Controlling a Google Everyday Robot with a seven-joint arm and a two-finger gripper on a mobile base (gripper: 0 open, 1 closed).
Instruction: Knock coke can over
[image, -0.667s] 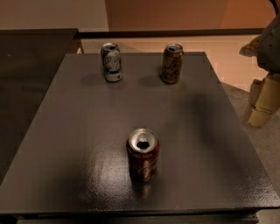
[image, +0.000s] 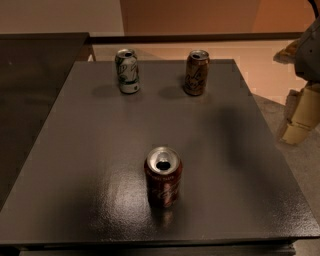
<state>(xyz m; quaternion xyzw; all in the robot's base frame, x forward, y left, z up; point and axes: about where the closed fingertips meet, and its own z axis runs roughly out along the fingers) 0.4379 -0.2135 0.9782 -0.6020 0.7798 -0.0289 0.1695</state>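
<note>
The coke can (image: 163, 176) is dark red with a silver top and an open tab hole. It stands upright on the dark grey table (image: 90, 165), near the front and a little right of the middle. My gripper (image: 301, 116) is pale and hangs at the right edge of the view, beyond the table's right edge. It is well to the right of the coke can and farther back, and it touches nothing. Part of the arm (image: 311, 50) shows above it.
A green-and-white can (image: 127, 71) stands upright at the back left of the table. A brown can (image: 196, 72) stands upright at the back right. A darker counter (image: 35, 85) adjoins the table on the left. Pale floor lies to the right.
</note>
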